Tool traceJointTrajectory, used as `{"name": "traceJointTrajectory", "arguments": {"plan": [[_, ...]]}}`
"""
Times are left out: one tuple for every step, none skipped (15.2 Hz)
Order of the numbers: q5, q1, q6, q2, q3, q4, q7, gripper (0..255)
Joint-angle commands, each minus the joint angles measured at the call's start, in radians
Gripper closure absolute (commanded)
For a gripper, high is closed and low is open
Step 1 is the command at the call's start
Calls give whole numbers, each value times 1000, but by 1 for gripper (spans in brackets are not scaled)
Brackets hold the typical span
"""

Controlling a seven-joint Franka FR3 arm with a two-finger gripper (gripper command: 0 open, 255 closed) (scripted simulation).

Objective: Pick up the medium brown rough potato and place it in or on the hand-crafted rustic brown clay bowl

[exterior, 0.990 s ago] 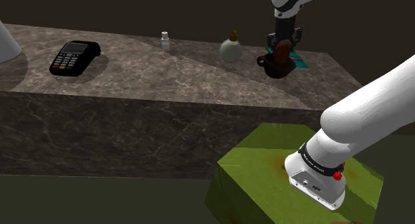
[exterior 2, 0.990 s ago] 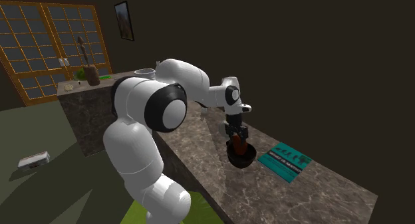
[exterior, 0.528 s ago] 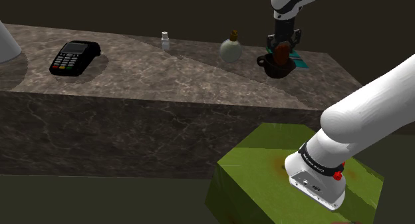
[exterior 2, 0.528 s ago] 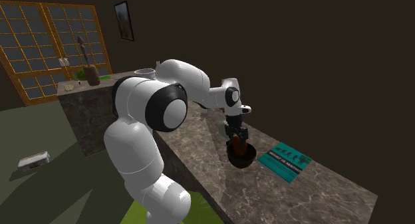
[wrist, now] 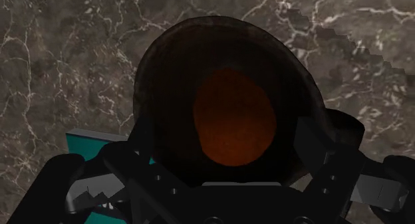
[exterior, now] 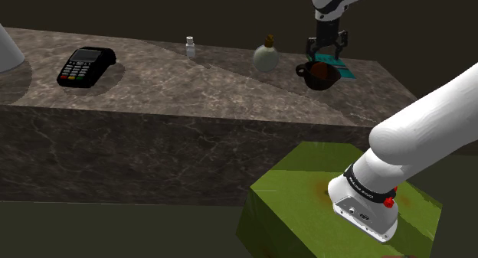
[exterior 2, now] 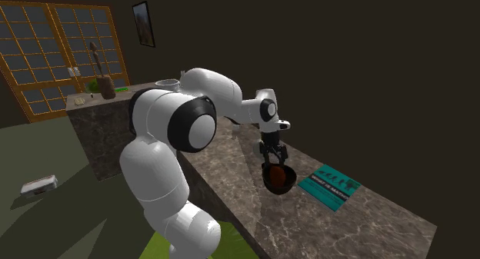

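The dark brown clay bowl stands on the marble counter near its far end in the shoulder view. The reddish-brown potato lies inside it, free of the fingers. My gripper hangs straight above the bowl, open, with nothing between its fingers. From the second exterior view the gripper points down over the bowl, and the potato rests in the hollow. Looking down from the wrist, the potato sits in the middle of the bowl, between and beyond the spread black fingers.
A teal booklet lies just behind the bowl. A pale round flask, a small clear bottle and a black card terminal stand further along the counter. The green stand is at the lower right.
The gripper has opened and let go of the potato, which dropped from between the fingers into the bowl. The hand has stayed at about the same height.
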Motion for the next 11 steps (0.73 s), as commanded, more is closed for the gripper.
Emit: {"name": "traceJointTrajectory", "arguments": {"plan": [[8, 6, -50, -7, 7, 42, -5, 0], [14, 10, -84, -10, 13, 72, -7, 0], [18, 13, -110, -11, 17, 96, -9, 0], [18, 13, -110, -11, 17, 96, -9, 0], [18, 13, -110, -11, 17, 95, -9, 0], [18, 13, -110, -11, 17, 96, -9, 0], [18, 13, -110, -11, 17, 96, -9, 0], [18, 13, -110, -11, 17, 96, -9, 0], [18, 13, -110, -11, 17, 96, -9, 0], [18, 13, -110, -11, 17, 96, -9, 0], [18, 13, -110, -11, 17, 96, -9, 0]]}}
